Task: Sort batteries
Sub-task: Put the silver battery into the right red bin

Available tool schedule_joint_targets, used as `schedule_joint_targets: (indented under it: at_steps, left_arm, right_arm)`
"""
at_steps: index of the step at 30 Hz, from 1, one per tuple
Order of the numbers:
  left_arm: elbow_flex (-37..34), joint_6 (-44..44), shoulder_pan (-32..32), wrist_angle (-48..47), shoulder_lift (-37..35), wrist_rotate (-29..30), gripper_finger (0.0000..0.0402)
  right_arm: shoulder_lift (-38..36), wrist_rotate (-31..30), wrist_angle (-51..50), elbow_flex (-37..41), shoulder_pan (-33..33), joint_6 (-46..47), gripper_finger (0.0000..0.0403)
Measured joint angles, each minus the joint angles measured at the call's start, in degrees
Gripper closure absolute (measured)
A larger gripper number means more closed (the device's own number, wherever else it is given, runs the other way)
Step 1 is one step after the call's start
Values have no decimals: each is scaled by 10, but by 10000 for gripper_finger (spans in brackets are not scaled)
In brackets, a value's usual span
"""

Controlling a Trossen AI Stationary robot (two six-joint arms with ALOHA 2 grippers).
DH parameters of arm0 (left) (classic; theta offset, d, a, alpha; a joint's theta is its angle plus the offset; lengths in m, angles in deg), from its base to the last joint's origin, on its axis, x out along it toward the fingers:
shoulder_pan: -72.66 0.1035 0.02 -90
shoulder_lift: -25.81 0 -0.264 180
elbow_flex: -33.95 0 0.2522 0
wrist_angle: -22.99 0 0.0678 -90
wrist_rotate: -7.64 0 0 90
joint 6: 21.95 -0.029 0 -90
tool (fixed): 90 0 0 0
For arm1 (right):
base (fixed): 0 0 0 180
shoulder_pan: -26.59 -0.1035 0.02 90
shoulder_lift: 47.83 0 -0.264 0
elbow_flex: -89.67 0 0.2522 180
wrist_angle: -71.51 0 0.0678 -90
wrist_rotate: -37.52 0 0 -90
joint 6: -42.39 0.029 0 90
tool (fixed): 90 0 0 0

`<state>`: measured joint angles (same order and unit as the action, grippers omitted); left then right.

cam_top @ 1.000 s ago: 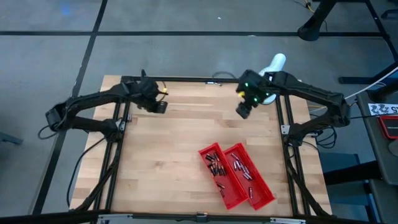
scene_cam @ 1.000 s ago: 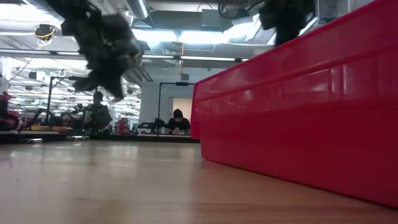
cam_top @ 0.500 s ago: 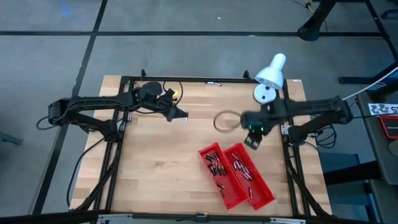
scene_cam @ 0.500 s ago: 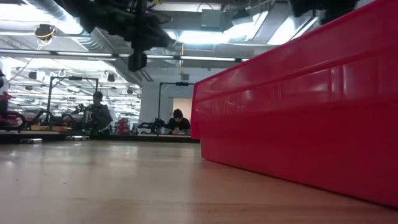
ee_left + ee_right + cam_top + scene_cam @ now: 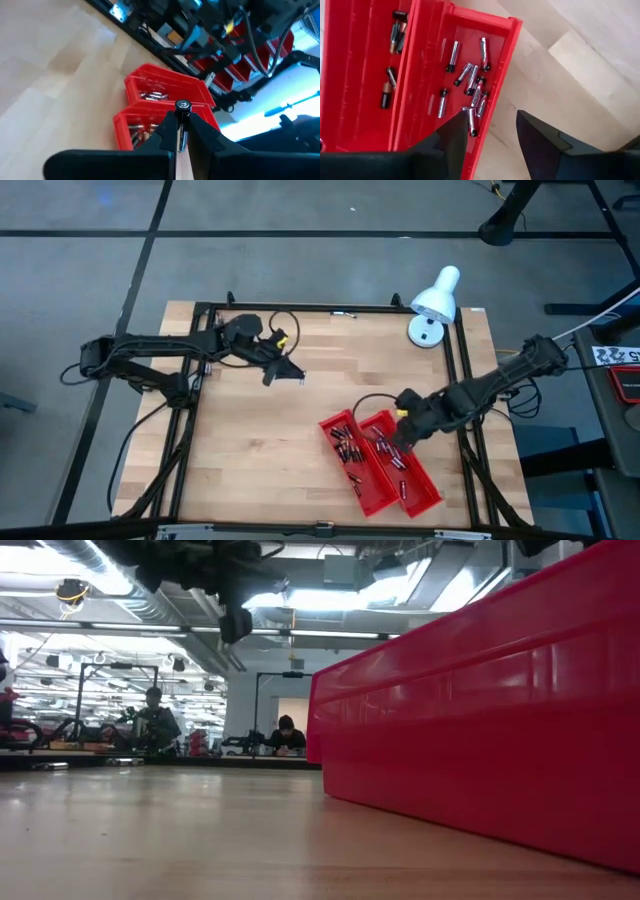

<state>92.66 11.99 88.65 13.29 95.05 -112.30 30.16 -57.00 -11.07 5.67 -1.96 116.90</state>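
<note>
We see the right gripper hanging over the two red trays near the table's front right corner, its fingers parted with nothing between them, just above the tray holding silvery batteries. The neighbouring tray holds darker batteries. The left gripper hovers above bare wood toward the table's back edge, left of centre, its fingers pressed together and pinching one small battery at the tips. A white lamp stands at the back right corner.
</note>
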Motion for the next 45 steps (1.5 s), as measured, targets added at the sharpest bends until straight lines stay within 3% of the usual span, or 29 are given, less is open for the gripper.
schedule_joint_targets:
  at_steps: [10,15,33,37,42,45]
  left_arm:
    - [97,-21,-46,1,119,3,389]
    - [136,-19,-56,0,161,8,389]
    - [147,13,-63,-5,165,21,389]
    - [147,14,-63,-5,165,17,389]
    - [147,11,-63,-5,165,6,389]
    - [147,7,-63,-5,165,3,389]
  right_arm:
    - [8,-61,-13,20,-38,30,233]
    - [9,-52,32,70,-38,0,233]
    - [9,-34,209,176,-31,6,237]
    - [10,-22,222,179,-13,50,278]
    - [10,-6,225,179,-1,106,378]
    - [11,-4,231,179,-1,143,389]
